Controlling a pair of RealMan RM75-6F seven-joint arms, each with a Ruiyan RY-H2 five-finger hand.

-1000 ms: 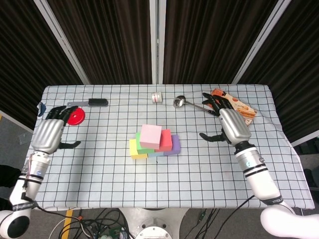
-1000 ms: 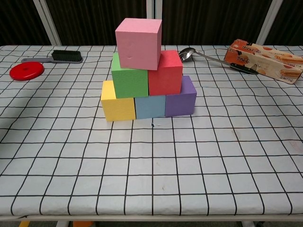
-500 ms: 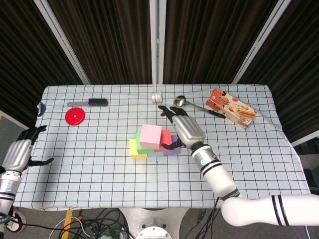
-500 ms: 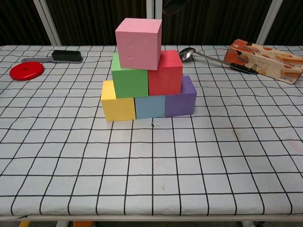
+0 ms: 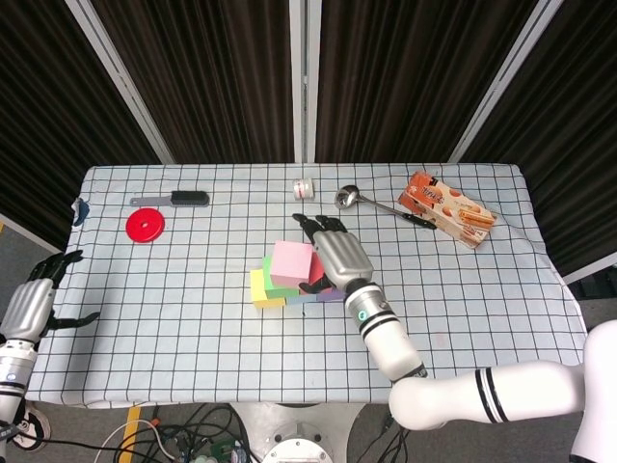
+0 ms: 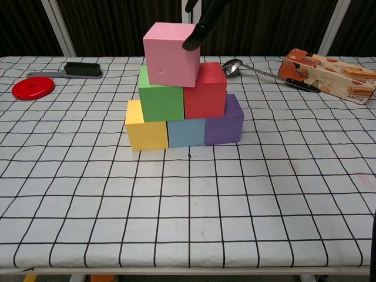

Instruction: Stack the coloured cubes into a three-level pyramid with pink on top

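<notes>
Print on orange box (image 6: 329, 75) too blurred to read; no other txt.

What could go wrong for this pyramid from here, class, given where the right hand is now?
1. The right hand hangs close by the pink cube, a dark fingertip at its upper right edge; a nudge could push it off.
2. The pink cube sits slightly left of centre over the green cube and red cube, so it may tip leftward.
3. Jarring the middle row could shift the whole stack.
</notes>
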